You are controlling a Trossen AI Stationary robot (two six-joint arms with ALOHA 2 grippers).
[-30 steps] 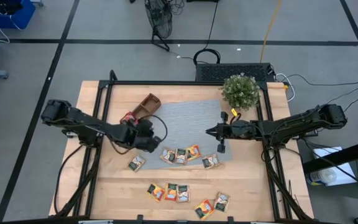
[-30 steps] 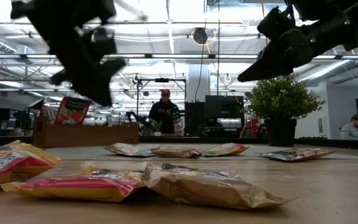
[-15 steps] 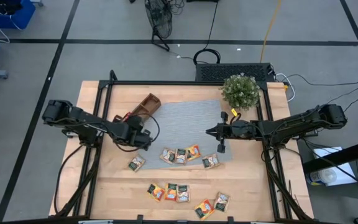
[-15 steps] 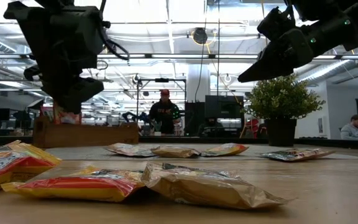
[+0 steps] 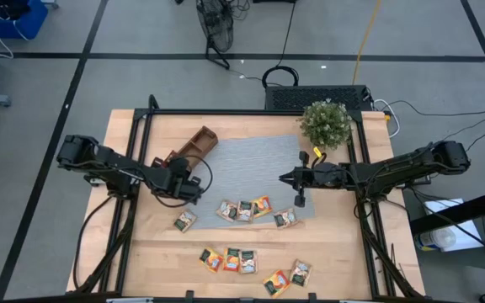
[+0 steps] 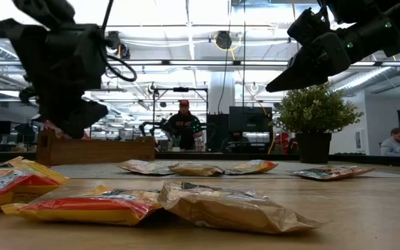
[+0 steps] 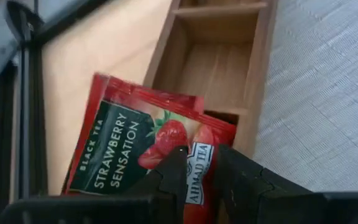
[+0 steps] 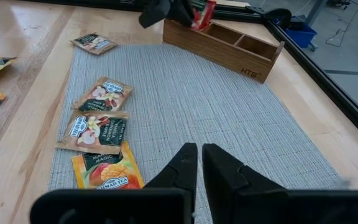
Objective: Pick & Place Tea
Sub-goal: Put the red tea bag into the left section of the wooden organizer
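Nothing in left gripper, above tray.

The grey mat lies bare across the frame's centre, an open lane between the arms. The wooden tray blocks its upper-left corner and the potted plant its upper-right; a row of sachets lines its lower edge.

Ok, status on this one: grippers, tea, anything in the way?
Left gripper part open by red strawberry sachet, at end compartment of wooden tray. Right gripper shut, empty, hovering over grey mat. Nothing blocking tray.
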